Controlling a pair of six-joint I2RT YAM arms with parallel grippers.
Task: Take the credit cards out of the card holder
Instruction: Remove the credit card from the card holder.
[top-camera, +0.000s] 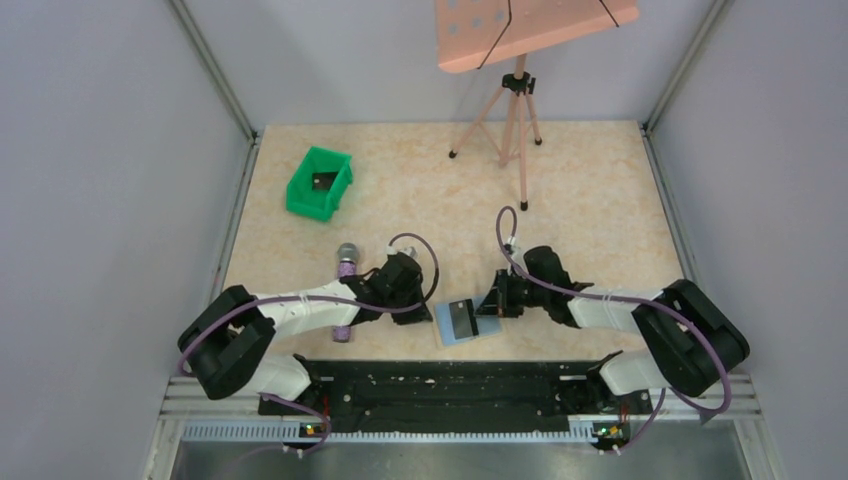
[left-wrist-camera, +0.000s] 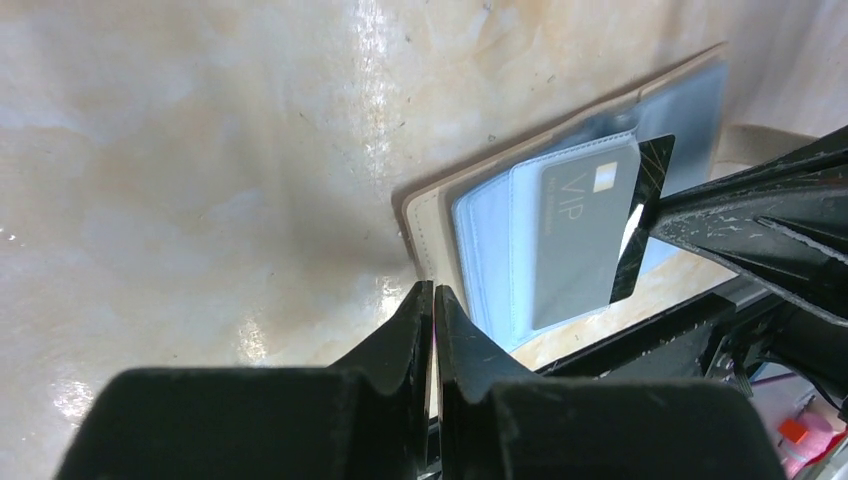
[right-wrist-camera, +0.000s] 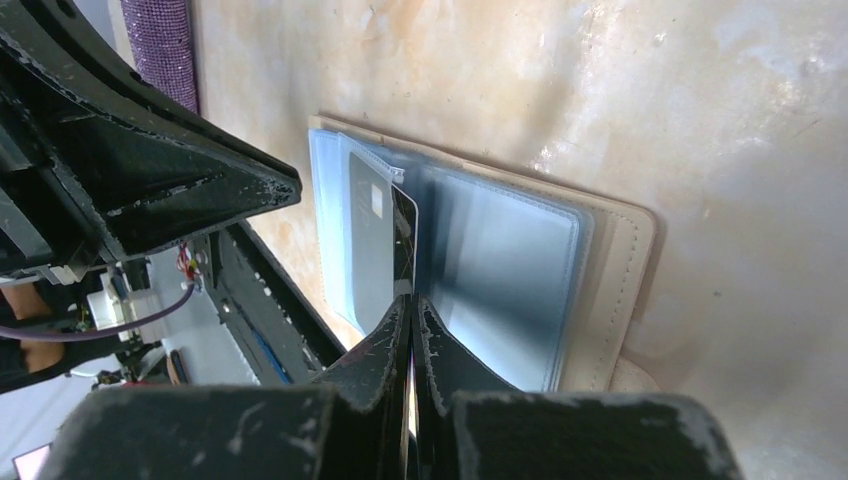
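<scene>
L end effector (left-wrist-camera: 432, 296) is just beside card holder (left-wrist-camera: 425, 215) edge; R end effector (right-wrist-camera: 411, 306) grips dark card (right-wrist-camera: 404, 240).

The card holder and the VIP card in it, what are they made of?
The card holder cover looks like pale beige leather or imitation leather: matte, with a stitched rim. Its pockets look like soft, cloudy see-through plastic. The VIP card looks like stiff plastic, black and shiny where it sticks out, though I can't be sure.
</scene>
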